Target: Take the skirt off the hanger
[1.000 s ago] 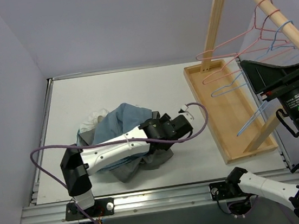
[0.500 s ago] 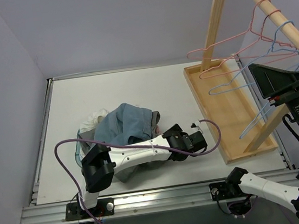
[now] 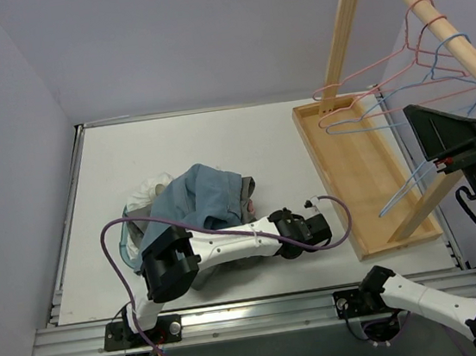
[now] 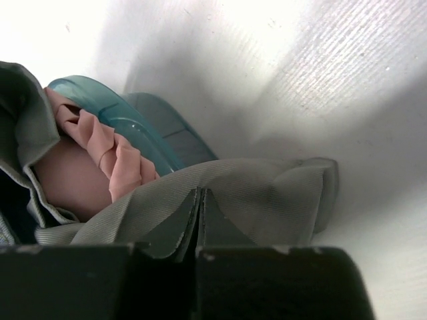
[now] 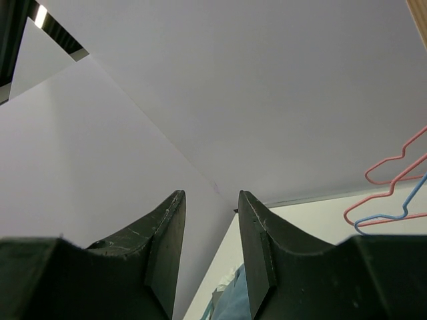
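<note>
A heap of clothes [image 3: 198,205] lies mid-table: a blue-grey piece on top, grey, white and pink fabric beneath. Which piece is the skirt I cannot tell. A teal plastic basket's rim pokes out at the heap's left; in the left wrist view this rim [image 4: 127,123] sits beside pink cloth [image 4: 110,157]. My left gripper [image 3: 291,243] hangs low at the heap's right edge, its jaws shut [image 4: 200,192], tips just over grey fabric [image 4: 267,193]. My right gripper [image 3: 419,134] is raised by the rack, open and empty [image 5: 210,195].
A wooden rack with a tray base [image 3: 351,181] stands at the right. Pink wire hangers [image 3: 357,85] and blue wire hangers [image 3: 387,116] hang from its slanted rod [image 3: 425,3]. A purple cable [image 3: 107,246] loops off the left arm.
The left gripper has moved lower at the heap's right edge and gone from open to shut. The wire hangers are swinging. The right gripper has drifted slightly right.
</note>
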{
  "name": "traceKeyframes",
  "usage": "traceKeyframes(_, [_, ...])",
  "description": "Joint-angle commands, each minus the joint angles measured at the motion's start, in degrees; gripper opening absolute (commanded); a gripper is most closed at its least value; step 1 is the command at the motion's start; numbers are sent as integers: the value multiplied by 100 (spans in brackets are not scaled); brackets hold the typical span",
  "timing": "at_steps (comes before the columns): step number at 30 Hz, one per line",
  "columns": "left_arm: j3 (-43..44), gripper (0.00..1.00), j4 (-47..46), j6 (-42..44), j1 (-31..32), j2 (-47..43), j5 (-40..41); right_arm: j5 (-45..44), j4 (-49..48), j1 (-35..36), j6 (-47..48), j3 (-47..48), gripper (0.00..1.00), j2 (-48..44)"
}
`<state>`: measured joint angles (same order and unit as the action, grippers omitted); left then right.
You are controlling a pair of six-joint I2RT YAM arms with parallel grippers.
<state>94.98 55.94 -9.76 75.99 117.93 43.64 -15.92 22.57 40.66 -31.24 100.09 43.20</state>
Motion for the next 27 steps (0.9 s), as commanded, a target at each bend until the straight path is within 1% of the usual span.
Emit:
traceKeyframes(1, [65, 2, 4, -52, -40, -226, 373, -130, -165, 64, 13, -25, 33, -84])
traceKeyframes(4, [47, 2, 30, -52, -57, -489, 452, -139, -156, 73, -4, -51, 33, -92])
traceKeyframes(7, [178, 4, 267, -35, -49, -674, 216, -130, -147, 91, -4, -25, 33, -84])
traceKeyframes(8, [318, 30, 416, -165, -31, -683, 59, -139, -147, 99, -4, -34, 33, -84])
traceKeyframes(9, [354, 44, 644, -201, 4, -692, 14, -157, -156, 108, 4, -42, 33, -110])
traceKeyframes(11, [381, 67, 777, -246, 240, -780, -13, -166, -182, 100, 4, -95, 33, -127])
traceKeyframes(14, [477, 72, 892, -298, 600, -798, -127, -157, -261, 108, -40, -209, 33, -172])
traceKeyframes(20, [504, 73, 1024, -456, 961, -490, -224, -95, -314, 117, -92, -315, 33, -180])
traceKeyframes(24, [364, 73, 971, -614, 1015, -438, -242, -78, -270, 117, -110, -289, 33, -215])
traceKeyframes(27, [153, 72, 936, -729, 927, -437, -66, -121, -270, 126, -110, -306, 33, -285])
